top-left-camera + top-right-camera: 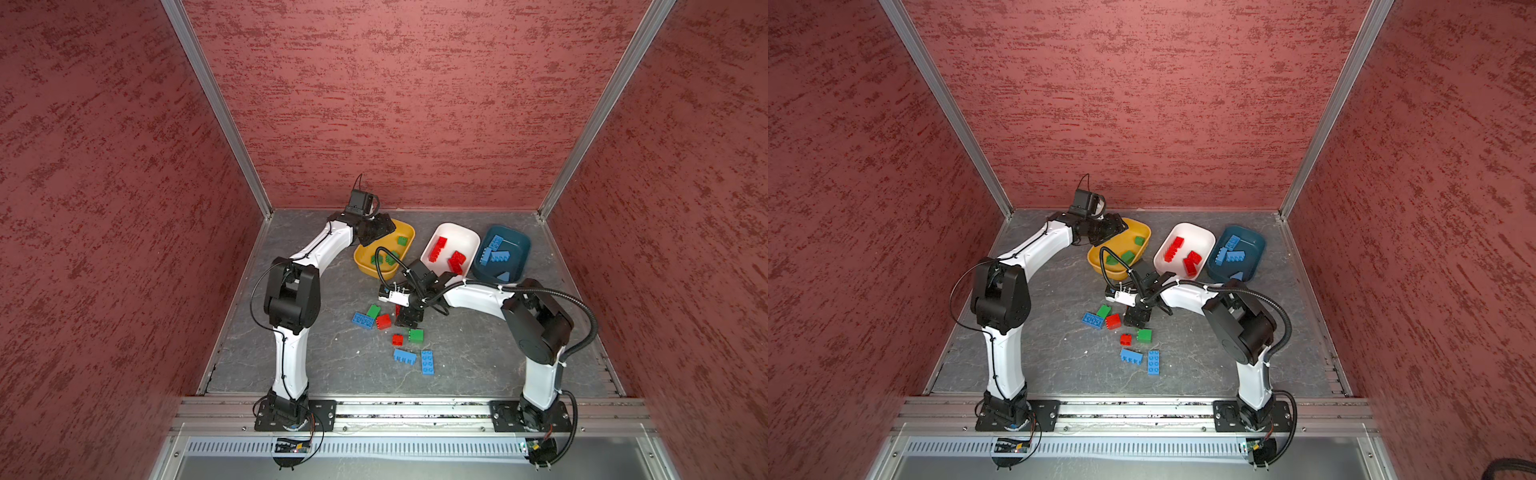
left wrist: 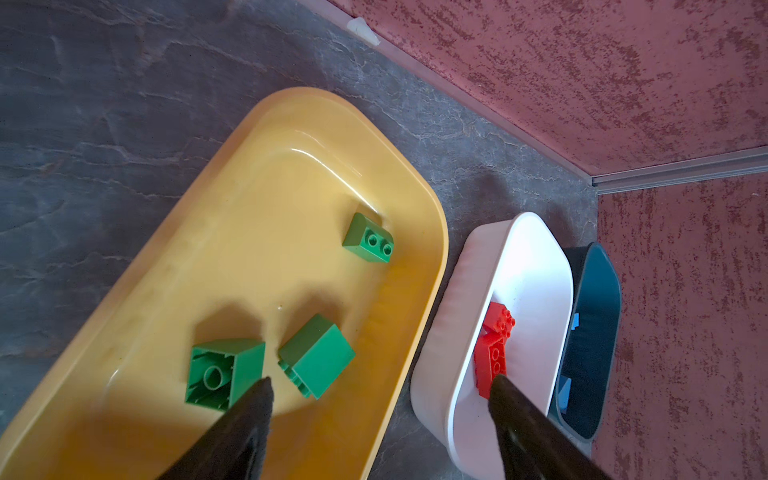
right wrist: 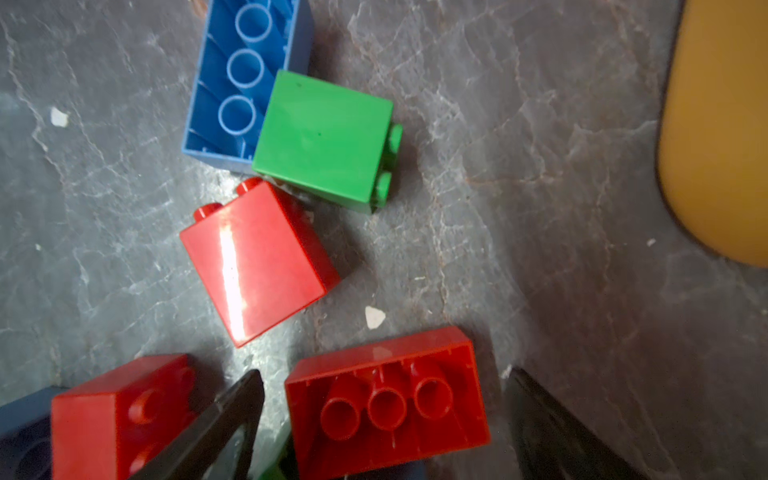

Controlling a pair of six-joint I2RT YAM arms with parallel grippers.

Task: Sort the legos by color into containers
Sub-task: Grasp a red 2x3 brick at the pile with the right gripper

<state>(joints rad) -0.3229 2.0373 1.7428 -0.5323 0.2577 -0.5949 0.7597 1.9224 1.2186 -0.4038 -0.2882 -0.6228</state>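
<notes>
Roughly half sorted: greens (image 2: pixel 316 357) sat in the yellow tub (image 1: pixel 410 231) (eleven o'clock from the pile), reds (image 1: pixel 438 248) in the white tub (image 1: pixel 471 237) at one, blues (image 1: pixel 496 255) in the teal tub (image 1: pixel 526 245) at two. Several loose legos (image 1: pixel 384 321) lay mid-table. The left gripper (image 2: pixel 380 381) hung spread, empty; the right gripper (image 3: pixel 385 373), spread, straddled a red brick (image 3: pixel 386 419).

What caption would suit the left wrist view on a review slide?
Open left gripper above a mustard-yellow plastic tub holding three green studded bricks; a white plastic tub with red bricks beside it.
</notes>
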